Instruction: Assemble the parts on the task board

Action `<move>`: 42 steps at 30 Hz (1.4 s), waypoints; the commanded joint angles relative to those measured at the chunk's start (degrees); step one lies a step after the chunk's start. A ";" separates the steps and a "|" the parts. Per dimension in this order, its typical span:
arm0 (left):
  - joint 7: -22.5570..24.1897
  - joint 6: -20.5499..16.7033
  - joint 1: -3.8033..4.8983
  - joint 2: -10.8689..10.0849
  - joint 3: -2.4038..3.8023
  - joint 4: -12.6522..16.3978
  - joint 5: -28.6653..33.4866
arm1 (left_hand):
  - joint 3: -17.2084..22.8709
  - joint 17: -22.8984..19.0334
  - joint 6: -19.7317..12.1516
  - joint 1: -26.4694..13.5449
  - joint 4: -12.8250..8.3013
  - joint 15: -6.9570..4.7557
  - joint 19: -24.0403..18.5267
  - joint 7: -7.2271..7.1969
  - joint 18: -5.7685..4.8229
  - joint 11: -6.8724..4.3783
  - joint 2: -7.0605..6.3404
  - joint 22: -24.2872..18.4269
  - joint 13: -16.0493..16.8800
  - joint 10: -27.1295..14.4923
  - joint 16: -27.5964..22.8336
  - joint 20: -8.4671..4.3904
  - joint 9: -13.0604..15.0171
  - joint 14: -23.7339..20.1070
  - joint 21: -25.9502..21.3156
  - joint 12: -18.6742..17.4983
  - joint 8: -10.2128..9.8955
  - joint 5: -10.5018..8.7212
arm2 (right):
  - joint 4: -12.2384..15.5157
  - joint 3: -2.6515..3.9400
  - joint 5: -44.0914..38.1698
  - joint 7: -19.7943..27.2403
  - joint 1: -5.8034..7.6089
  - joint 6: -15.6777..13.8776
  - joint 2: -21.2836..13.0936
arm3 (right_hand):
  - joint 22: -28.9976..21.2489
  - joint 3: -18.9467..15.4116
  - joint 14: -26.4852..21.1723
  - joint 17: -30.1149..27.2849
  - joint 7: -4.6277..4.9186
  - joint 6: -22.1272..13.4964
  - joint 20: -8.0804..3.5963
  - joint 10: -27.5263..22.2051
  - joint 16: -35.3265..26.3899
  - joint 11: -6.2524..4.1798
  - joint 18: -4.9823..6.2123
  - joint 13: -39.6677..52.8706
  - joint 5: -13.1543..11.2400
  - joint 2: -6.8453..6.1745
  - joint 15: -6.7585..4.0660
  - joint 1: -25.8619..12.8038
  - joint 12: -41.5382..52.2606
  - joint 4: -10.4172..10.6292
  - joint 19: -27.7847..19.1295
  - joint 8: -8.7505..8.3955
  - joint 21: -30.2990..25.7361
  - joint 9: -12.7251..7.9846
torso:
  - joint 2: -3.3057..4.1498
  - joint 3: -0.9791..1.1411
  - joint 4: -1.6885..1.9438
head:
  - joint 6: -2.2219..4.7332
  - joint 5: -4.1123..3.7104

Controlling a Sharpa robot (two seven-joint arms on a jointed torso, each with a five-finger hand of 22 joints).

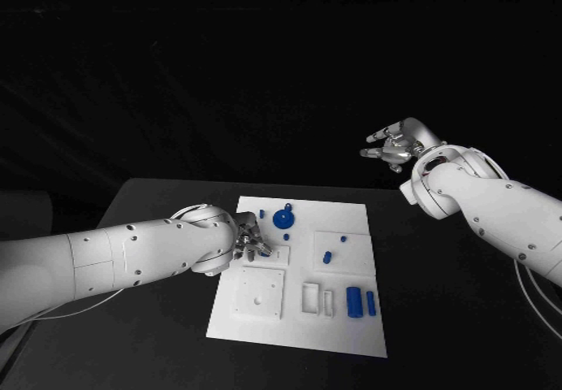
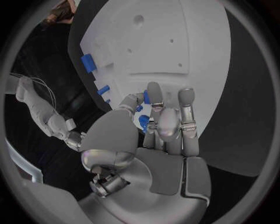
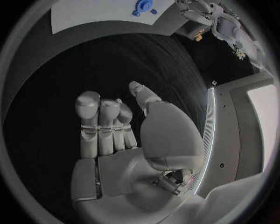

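The white task board [image 1: 300, 325] lies in the middle of the table. On it are a round blue part [image 1: 283, 218], a small blue pin [image 1: 342, 240], a short blue piece [image 1: 328, 257] and two blue cylinders [image 1: 360, 301]. My left hand [image 1: 248, 244] is down at the board's left edge, fingers curled. In the left wrist view this left hand [image 2: 157, 126] pinches a blue part [image 2: 143, 122] between thumb and fingers, just over the board [image 2: 175, 42]. My right hand [image 1: 398, 146] is raised high beyond the board's far right corner, fingers apart and holding nothing [image 3: 116, 126].
The board has a raised square plate [image 1: 260, 292] and rectangular slots [image 1: 316, 298] near its front. Black table [image 1: 153, 357] surrounds it. Two more blue parts [image 2: 87, 61] show along the board's edge in the left wrist view. The right wrist view shows the round blue part [image 3: 143, 7].
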 commanded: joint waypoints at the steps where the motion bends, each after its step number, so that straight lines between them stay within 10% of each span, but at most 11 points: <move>1: -0.50 1.70 -0.07 0.12 -0.04 -0.01 0.40 | 6.76 -0.08 3.59 0.12 -7.03 -0.10 0.32 -3.11 0.00 0.01 0.46 1.00 -0.09 2.05 0.37 0.14 0.07 0.36 -0.20 0.19 0.28 0.20 | -0.08 0.03 -0.07 -0.05 0.03 0.76 0.09 | 2.15 0.10 0.47 0.04 0.03 0.22 -0.11 -0.08 -0.19 -0.16 0.37 -0.04 0.24 -0.12 -0.06 -0.47 -0.03 -0.06 3.16 -0.34 -0.03 -0.06 | 0.01 -0.01 0.03 | 0.01 -0.06; 36: -1.27 5.06 -0.19 3.16 -0.03 -2.39 0.51 | 5.36 -0.16 5.39 0.28 -4.69 -0.12 0.40 -3.82 -0.27 -0.07 0.04 0.97 -1.63 2.37 0.77 0.27 2.54 0.38 -0.46 1.74 0.28 -2.70 | -0.84 0.02 -0.32 -0.22 0.00 1.41 0.78 | 2.03 0.32 0.47 0.04 0.07 0.10 -0.10 -0.24 -0.47 -0.13 0.37 -0.19 0.19 -0.08 -0.05 -0.38 -0.18 -0.21 3.14 -0.35 -0.21 -0.06 | 0.04 -0.03 0.12 | -0.38 -0.29; 42: -1.25 4.81 -0.25 3.18 -0.03 -2.54 0.14 | 2.68 -0.73 5.35 0.05 -1.93 -0.23 0.43 -4.25 -0.43 -0.18 -0.88 0.87 -1.73 2.34 0.44 0.24 2.04 0.31 -0.73 1.78 0.20 -10.05 | -0.92 0.02 -0.26 -0.16 -0.01 1.35 0.77 | 2.02 0.16 0.46 -0.01 0.09 -0.02 -0.10 -0.27 -0.55 -0.11 0.39 -0.21 0.29 -0.10 -0.04 -0.55 -0.22 -0.06 3.15 -0.35 -0.23 -0.06 | 0.04 -0.06 0.16 | -0.38 -0.32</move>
